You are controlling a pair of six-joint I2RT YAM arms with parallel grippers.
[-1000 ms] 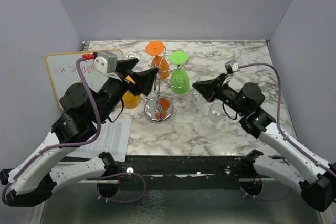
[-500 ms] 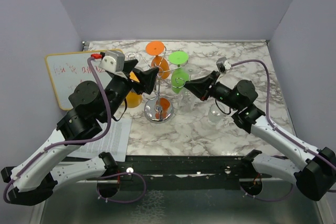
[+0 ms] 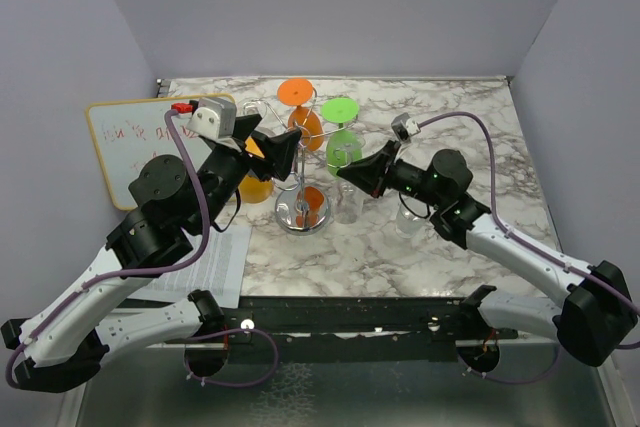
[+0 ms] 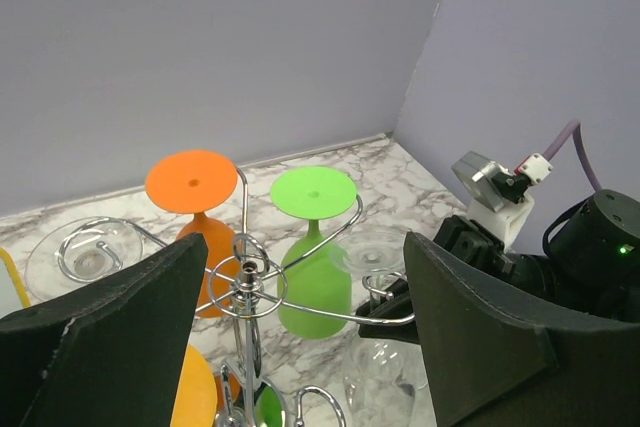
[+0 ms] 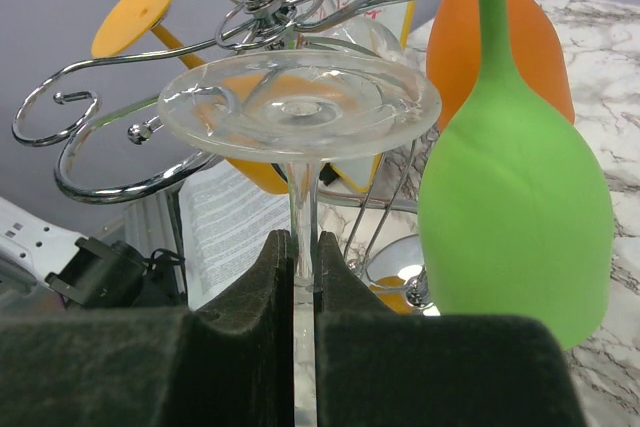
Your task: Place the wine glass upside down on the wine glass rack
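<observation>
My right gripper (image 3: 349, 171) (image 5: 303, 247) is shut on the stem of a clear wine glass (image 5: 300, 107), held upside down with its foot up. The glass's foot (image 4: 382, 247) sits just above the curled end of one rack arm. I cannot tell if it rests on the arm. The wine glass rack (image 3: 300, 215) (image 4: 245, 272) is chrome wire with a mirrored disc base. My left gripper (image 3: 280, 140) (image 4: 305, 277) is open and empty, its fingers spread on either side of the rack's top hub.
An orange glass (image 3: 300, 112), a green glass (image 3: 341, 150) and a yellow glass (image 3: 251, 188) hang on the rack. Another clear glass (image 3: 410, 213) stands behind my right arm. A whiteboard (image 3: 125, 147) and a printed sheet (image 3: 215, 262) lie at the left.
My right gripper has carried the clear glass leftward to the rack's arm. My left arm shifted only slightly near the rack top, then held still.
</observation>
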